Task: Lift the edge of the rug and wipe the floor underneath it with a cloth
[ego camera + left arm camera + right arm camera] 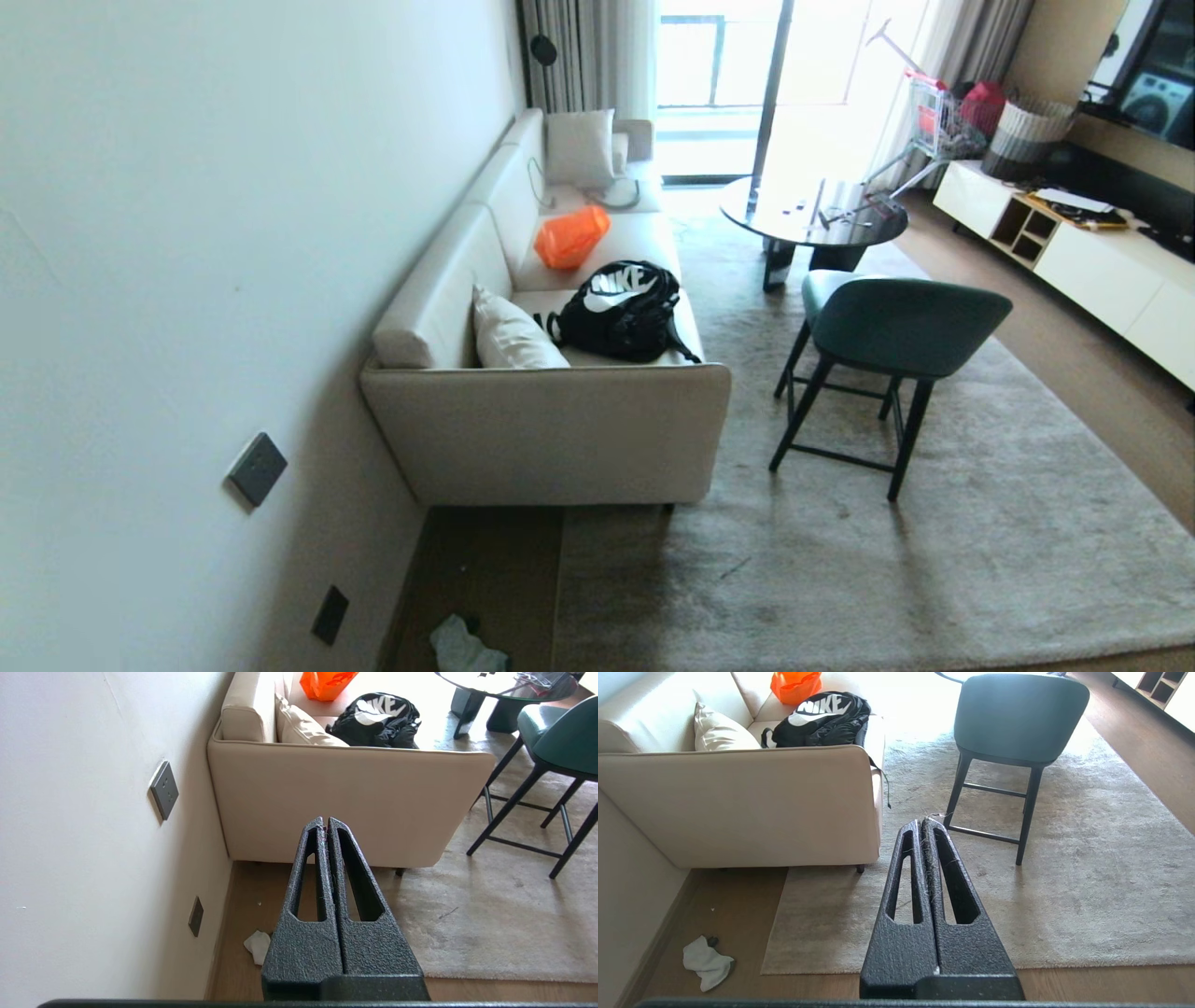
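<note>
Both claws closed and empty, cloth lying on the floor

The left claw point(325, 822) and right claw point(924, 823) each have their fingers pressed together, holding nothing, above the floor point(738, 896). The cloth point(706, 962) lies crumpled on the bare planks near the wall, beside the rug edge point(771, 938), which lies flat. A sofa point(560, 429) stands partly on the rug.
</note>
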`<state>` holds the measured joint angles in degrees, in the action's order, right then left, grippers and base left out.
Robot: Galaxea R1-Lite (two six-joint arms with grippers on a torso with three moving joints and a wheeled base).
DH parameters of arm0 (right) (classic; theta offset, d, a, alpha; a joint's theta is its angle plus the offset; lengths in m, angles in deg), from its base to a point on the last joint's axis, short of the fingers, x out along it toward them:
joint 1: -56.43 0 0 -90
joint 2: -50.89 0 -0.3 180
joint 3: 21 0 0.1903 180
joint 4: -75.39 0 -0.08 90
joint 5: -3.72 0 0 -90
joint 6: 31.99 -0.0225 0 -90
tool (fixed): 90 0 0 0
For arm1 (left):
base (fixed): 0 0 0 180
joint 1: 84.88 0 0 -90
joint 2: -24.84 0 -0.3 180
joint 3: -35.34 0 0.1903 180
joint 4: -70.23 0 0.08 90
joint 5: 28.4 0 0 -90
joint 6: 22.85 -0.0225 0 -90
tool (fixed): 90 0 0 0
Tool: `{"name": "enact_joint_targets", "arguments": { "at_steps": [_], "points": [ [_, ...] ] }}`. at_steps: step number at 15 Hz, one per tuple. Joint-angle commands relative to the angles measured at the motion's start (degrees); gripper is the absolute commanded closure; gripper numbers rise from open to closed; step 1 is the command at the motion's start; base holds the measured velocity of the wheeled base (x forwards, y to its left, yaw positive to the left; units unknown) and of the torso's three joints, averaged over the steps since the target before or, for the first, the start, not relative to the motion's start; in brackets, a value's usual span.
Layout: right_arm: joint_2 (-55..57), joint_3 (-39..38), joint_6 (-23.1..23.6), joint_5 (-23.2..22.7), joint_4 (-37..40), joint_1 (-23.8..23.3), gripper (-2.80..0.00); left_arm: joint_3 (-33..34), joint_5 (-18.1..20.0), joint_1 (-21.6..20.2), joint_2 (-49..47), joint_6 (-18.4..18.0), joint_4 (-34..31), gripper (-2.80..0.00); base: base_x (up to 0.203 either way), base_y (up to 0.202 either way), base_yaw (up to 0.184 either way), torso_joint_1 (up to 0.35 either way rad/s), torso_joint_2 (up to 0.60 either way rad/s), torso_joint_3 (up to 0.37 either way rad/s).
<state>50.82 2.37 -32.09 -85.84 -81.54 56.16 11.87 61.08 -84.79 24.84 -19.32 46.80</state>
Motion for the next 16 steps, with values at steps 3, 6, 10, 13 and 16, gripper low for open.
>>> {"name": "enact_joint_targets", "arguments": {
  "at_steps": [3, 6, 10, 13, 16],
  "points": [
    [0.07, 0.00, -0.17, 0.00, -0.05, 0.00, 0.00, 0.01, -0.01, -0.01, 0.00, 0.08, -0.02, 0.00, 0.000, 0.000, 0.000, 0.000, 0.00, 0.000],
    [0.07, 0.00, -0.08, 0.00, -0.05, 0.00, 0.00, 0.01, -0.01, -0.01, 0.00, 0.08, 0.03, 0.00, 0.000, 0.000, 0.000, 0.000, 0.00, 0.000],
    [0.07, 0.00, -0.08, 0.00, -0.05, 0.00, 0.00, 0.01, -0.01, -0.01, 0.00, 0.08, 0.07, 0.00, 0.000, 0.000, 0.000, 0.000, 0.00, 0.000],
    [0.07, 0.00, -0.08, 0.00, -0.05, 0.00, 0.00, 0.01, -0.01, -0.01, 0.00, 0.08, -0.02, 0.00, 0.000, 0.000, 0.000, 0.000, 0.00, 0.000],
    [0.07, 0.00, -0.08, 0.00, -0.05, 0.00, 0.00, 0.01, -0.01, -0.01, 0.00, 0.00, -0.02, 0.00, 0.000, 0.000, 0.000, 0.000, 0.00, 0.000]
  ]
}}
